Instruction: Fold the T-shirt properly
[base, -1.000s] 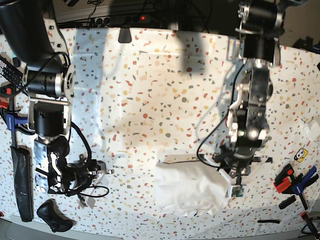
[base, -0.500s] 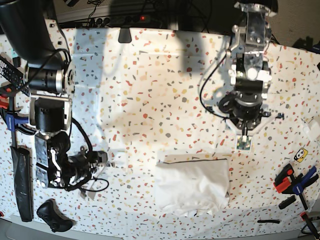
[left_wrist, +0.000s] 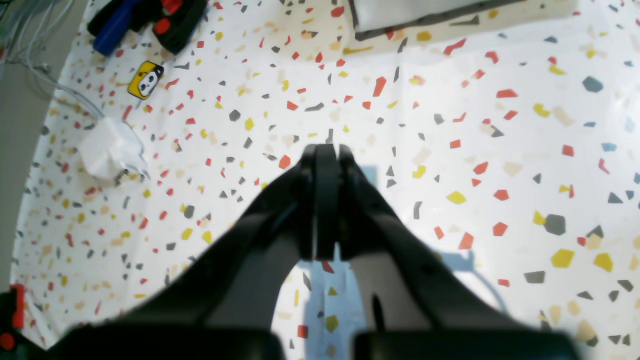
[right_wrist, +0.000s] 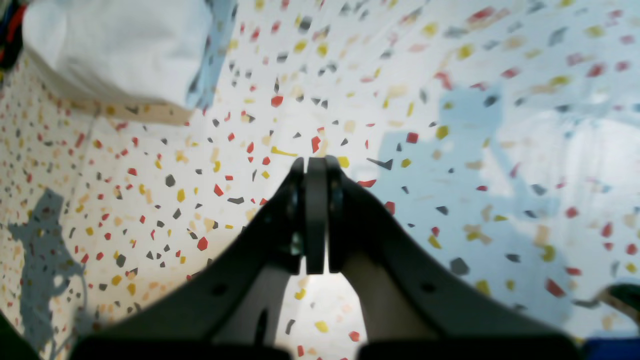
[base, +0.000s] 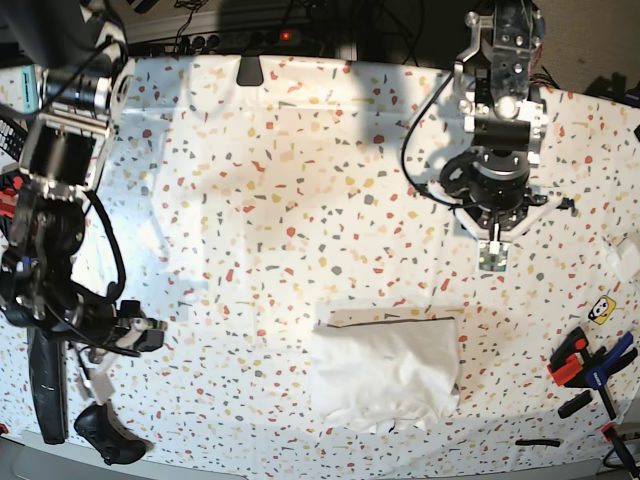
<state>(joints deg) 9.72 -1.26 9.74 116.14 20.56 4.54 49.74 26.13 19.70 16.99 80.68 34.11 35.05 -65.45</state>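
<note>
The T-shirt (left_wrist: 415, 12) is cut off by the left wrist view's top edge, and the right wrist view blurs it.

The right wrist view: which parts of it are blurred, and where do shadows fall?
Right wrist view: the shut right gripper is soft near the lens, the T-shirt is blurred, bluish shadows lie on the tabletop. Base view: shadow darkens the table's far edge.

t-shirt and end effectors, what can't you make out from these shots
- T-shirt: neck tag and underside layers hidden by its own folds in the base view.
- T-shirt in the left wrist view: cut off by the top edge.
- T-shirt in the right wrist view: blurred, cropped at the corner.
- Right end effector: too small and dark in the base view.
</note>
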